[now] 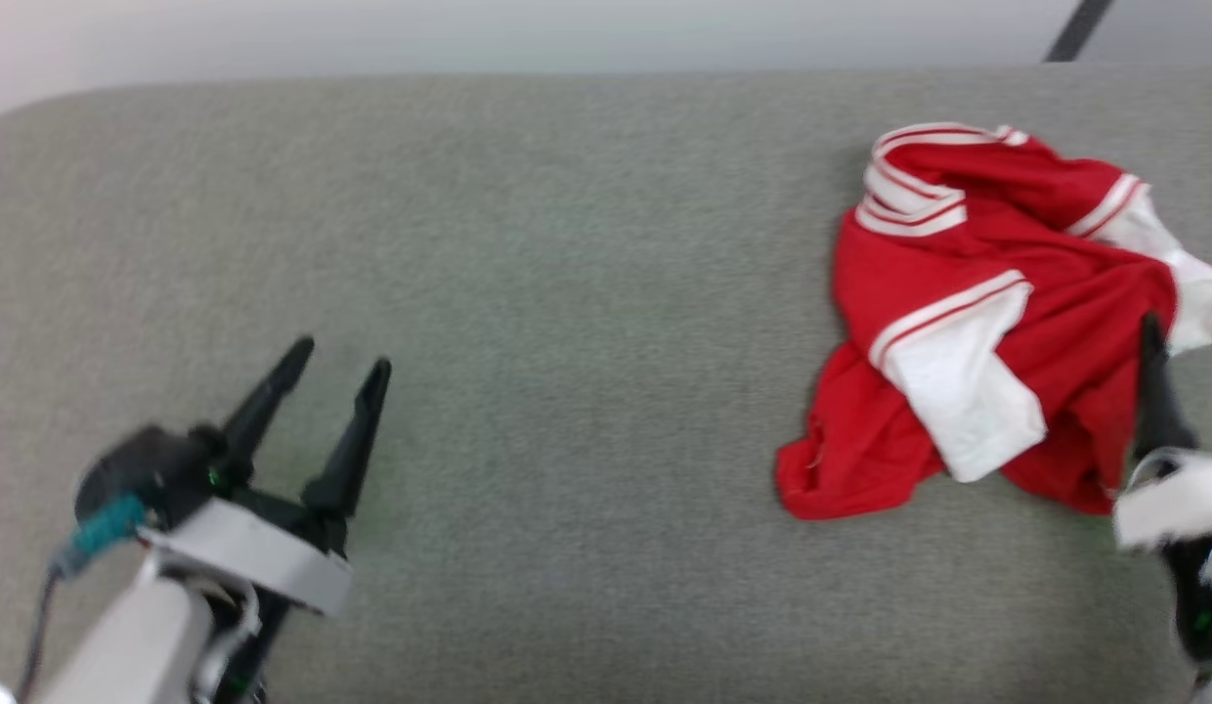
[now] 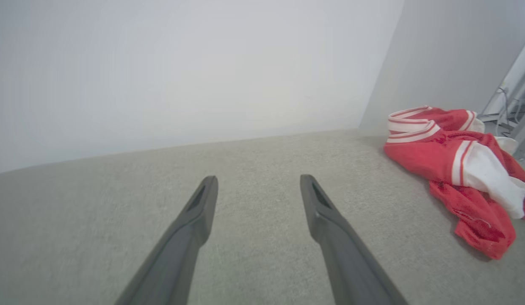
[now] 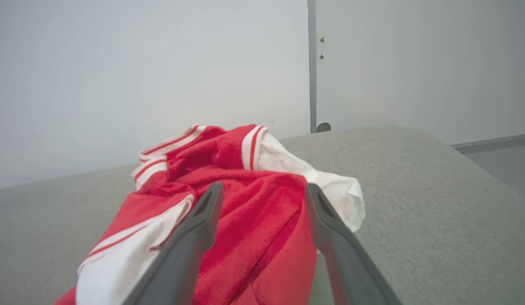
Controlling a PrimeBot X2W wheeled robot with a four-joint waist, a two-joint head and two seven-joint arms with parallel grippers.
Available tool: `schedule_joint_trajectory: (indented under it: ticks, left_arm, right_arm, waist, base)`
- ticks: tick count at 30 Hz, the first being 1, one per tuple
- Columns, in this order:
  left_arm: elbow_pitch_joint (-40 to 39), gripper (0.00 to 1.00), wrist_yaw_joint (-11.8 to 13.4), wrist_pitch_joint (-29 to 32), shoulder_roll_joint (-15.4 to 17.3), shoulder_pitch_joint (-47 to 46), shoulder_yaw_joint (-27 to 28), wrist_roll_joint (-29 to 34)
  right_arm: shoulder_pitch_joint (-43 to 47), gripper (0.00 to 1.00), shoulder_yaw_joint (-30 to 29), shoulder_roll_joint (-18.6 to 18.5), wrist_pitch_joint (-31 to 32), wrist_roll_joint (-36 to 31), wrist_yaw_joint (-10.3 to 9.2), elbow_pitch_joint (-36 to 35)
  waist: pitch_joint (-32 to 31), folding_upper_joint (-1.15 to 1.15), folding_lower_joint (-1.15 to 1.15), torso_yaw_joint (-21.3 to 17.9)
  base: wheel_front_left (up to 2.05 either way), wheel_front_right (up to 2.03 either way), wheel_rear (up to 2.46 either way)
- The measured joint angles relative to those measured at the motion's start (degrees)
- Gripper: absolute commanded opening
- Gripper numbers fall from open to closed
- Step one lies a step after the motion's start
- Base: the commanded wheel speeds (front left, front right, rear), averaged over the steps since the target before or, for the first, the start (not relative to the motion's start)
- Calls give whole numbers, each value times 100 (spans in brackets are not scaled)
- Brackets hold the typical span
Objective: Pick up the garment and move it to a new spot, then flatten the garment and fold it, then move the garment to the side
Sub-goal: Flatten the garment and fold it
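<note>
On the right side of the grey woven surface (image 1: 586, 274) lies the garment (image 1: 919, 254), bunched in a loose heap rather than spread flat. It is red, with one white short sleeve folded across its near middle and another white sleeve trailing off toward the right edge. The red-and-white striped trim of the collar sits at its far end, and a crumpled red corner points near and left. My right gripper (image 1: 1188, 332) stands at the heap's near right side, with one dark finger rising against the red cloth and the other almost cut off by the edge of the head view. From my right wrist, this gripper (image 3: 263, 187) has its two fingers spread wide apart. The garment (image 3: 228, 156) lies under and between them, red folds in the gap and white sleeve to either side. I see no cloth pinched between the tips, so it has hold of nothing. My left gripper (image 1: 341, 354) is well apart from the shirt, over bare surface at the near left, its fingers pointing far and slightly right. From my left wrist, that gripper (image 2: 258, 180) is also spread wide with nothing between its fingers, only grey weave below. There the garment (image 2: 440, 148) shows off to the right, resting on the surface near its far edge. A pale wall (image 2: 161, 63) rises behind the far edge.
</note>
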Motion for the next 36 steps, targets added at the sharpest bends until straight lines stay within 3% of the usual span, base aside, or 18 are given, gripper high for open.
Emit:
schedule_joint_trajectory:
  ticks: [4,7,12,16,24,29,36]
  left_arm:
    - [-122,100,0,504,627,-623,-586,-369]
    - [-323,100,0,1334,953,-1257,-1150,-775]
    - [-665,100,-8,2408,1127,-2517,-2269,-1232]
    - [-599,100,-8,2963,828,-3641,-3268,-1512]
    - [-219,100,-10,4236,-36,-5014,-5254,-2776]
    - [68,100,-10,4618,-414,-5333,-5500,-3016]
    - [495,100,-9,4706,-653,-5302,-5535,-2983]
  right_arm:
    - [761,100,486,24,-63,-289,1,-911]
    - [1263,100,840,157,1,-572,2,-1383]
    - [1675,100,1184,450,53,-725,2,-1783]
    - [1803,100,1214,617,-43,-771,2,-1889]
    - [1792,100,1187,794,-236,-826,2,-1935]
    - [1736,100,1319,871,-339,-806,2,-1947]
    - [1617,100,1607,912,-483,-671,2,-1755]
  waist:
    - [-113,0,0,-225]
    - [-171,0,0,-422]
    - [-183,0,0,-774]
    - [-83,0,0,-1040]
    - [261,0,0,-1553]
    - [462,0,0,-1878]
    - [696,0,0,-2333]
  base:
    - [0,0,0]
    - [0,0,0]
    - [0,0,0]
    - [0,0,0]
    - [0,0,0]
    - [0,0,0]
    - [0,0,0]
